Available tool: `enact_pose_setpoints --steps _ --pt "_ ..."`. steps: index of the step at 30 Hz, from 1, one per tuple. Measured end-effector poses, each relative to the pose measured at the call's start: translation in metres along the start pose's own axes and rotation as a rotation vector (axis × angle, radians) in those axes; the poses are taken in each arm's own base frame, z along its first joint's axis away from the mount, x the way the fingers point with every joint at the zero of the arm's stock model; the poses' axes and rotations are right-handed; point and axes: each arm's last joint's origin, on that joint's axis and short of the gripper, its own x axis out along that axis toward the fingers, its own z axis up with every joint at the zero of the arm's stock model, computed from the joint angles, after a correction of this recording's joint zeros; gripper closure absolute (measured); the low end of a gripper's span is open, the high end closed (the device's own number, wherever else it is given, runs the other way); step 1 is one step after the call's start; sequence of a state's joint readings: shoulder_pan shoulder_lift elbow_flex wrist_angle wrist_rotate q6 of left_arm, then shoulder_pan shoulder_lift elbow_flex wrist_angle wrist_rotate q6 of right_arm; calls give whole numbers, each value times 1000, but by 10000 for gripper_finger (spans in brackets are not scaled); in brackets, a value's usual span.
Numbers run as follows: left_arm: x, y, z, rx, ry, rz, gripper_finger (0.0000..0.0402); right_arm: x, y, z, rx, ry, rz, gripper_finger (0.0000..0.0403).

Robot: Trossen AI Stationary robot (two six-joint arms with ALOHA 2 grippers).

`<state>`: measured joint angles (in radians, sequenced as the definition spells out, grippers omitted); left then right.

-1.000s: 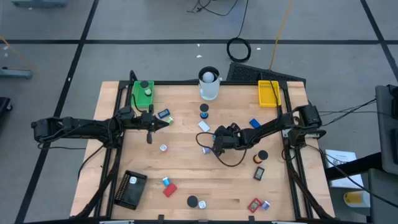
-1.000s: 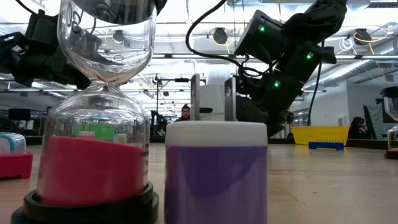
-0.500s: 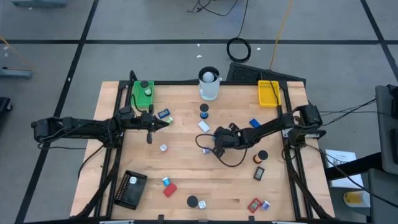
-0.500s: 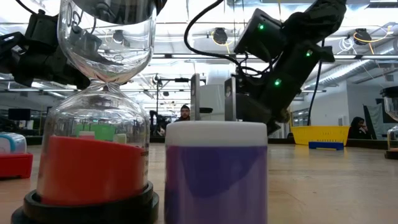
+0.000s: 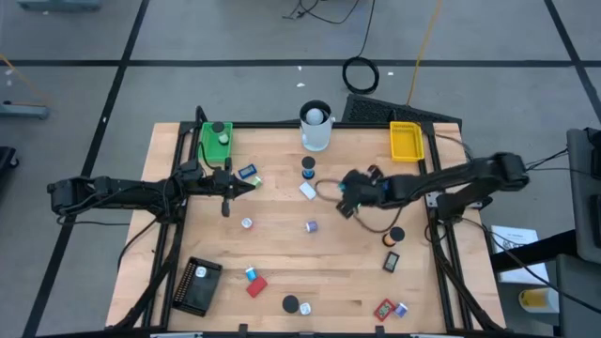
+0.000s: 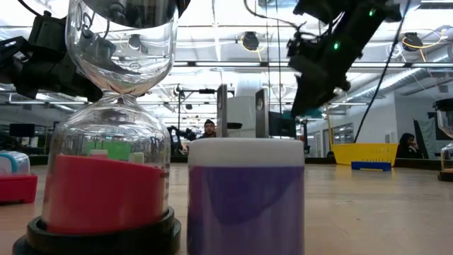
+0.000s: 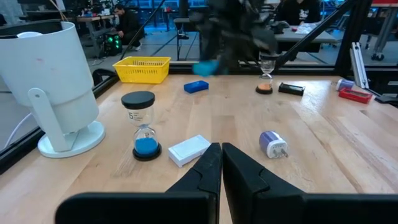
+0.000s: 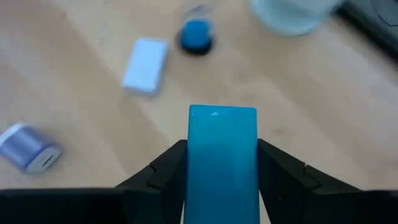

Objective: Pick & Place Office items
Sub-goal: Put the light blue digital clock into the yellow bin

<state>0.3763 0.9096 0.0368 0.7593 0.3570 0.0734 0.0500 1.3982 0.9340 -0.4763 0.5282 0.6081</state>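
My right gripper [image 5: 352,195] hangs above the middle of the table, right of centre, shut on a teal-blue block [image 8: 222,140]. Other office items lie scattered on the wood: a white block [image 5: 307,191], a small blue-sand hourglass [image 5: 308,167], a purple spool [image 5: 311,226] and a blue block [image 5: 384,187]. My left gripper [image 5: 252,185] waits shut at the left, above the table, with nothing in it; its closed fingers [image 7: 221,165] point toward the white block [image 7: 189,149]. My right gripper pinches the teal-blue block by its two long sides [image 8: 194,158] between its two fingers [image 8: 166,171]. The block lies along the fingers and sticks out past their tips. The fingers slant down from the table's right side. The block is lifted clear of the table.
A tall white cup [image 5: 316,127] stands at the far edge, a yellow tray [image 5: 406,141] far right, a green tray [image 5: 215,141] far left, a black tray [image 5: 197,284] near left. A red-sand hourglass [image 6: 106,177] and a purple spool [image 6: 245,198] stand near the front edge.
My right gripper has risen from beside the purple spool and gone toward the table's right and far edges, carrying the teal-blue block clear of the table. The spool has stayed where it was.
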Motion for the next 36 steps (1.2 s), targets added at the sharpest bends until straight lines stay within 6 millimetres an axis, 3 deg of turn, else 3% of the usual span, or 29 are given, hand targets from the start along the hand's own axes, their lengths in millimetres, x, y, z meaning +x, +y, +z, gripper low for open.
enact_pose_setpoints --steps 5,10,16,21,29,36 --pt "0 0 0 0 0 0 380 -23 -48 16 81 -18 -101 242" --pt "0 0 0 0 0 0 380 -27 -100 26 180 11 -249 249" --pt "0 0 0 0 0 0 380 -8 -165 31 303 82 -429 243" --pt "0 0 0 4 0 0 380 18 -212 19 430 92 -389 247" --pt "0 0 0 5 0 0 380 50 -251 2 491 174 -463 245" --pt "0 0 0 4 -1 0 380 70 -260 -1 510 186 -475 248"
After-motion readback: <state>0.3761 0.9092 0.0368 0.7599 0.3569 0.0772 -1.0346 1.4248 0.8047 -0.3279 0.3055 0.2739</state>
